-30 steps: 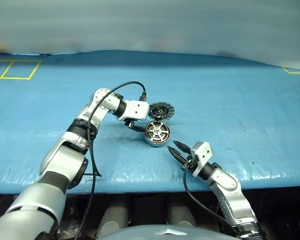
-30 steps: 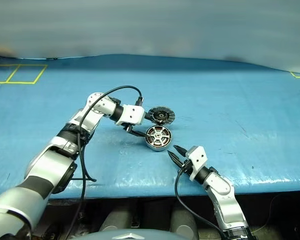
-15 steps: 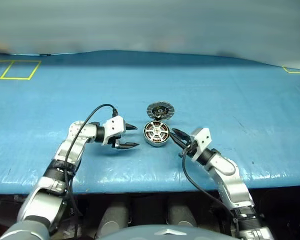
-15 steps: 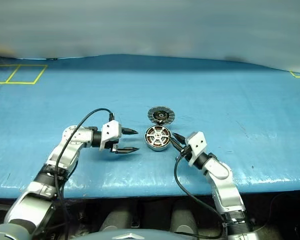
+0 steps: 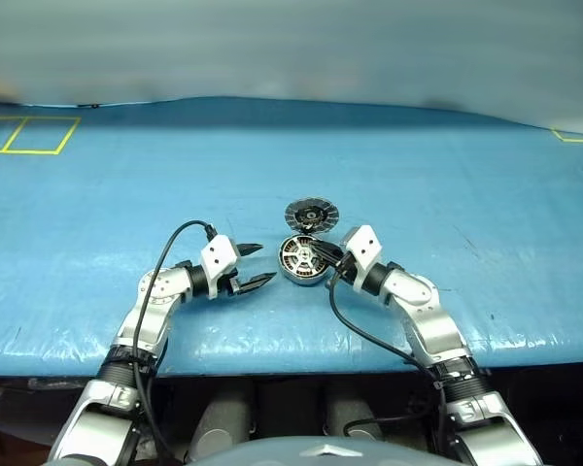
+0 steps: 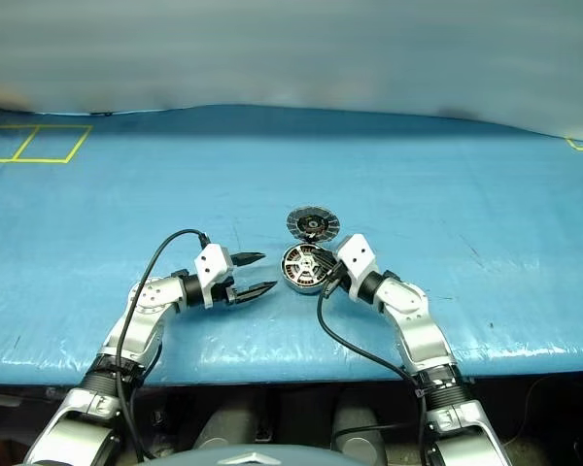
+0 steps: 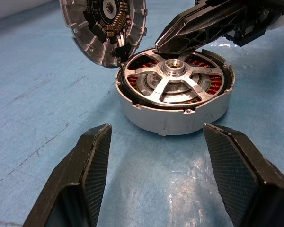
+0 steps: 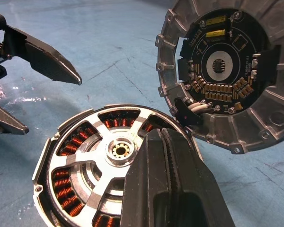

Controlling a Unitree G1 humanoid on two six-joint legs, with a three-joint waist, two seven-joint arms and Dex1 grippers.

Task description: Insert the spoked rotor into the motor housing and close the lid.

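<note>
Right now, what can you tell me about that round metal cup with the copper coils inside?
The motor housing is a shallow silver cup resting flat on the blue table. Copper-brown windings ring its inside, and the spoked rotor sits within. Its lid stands open on a hinge, circuit face showing. The shut right hand reaches over the rim.

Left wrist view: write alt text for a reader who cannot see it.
A round motor housing sits on the blue table cover with the spoked rotor seated inside over copper windings, its hinged lid standing open behind. The right hand, shut, reaches over the rotor's hub. The left hand's open fingers frame the foreground.
</note>
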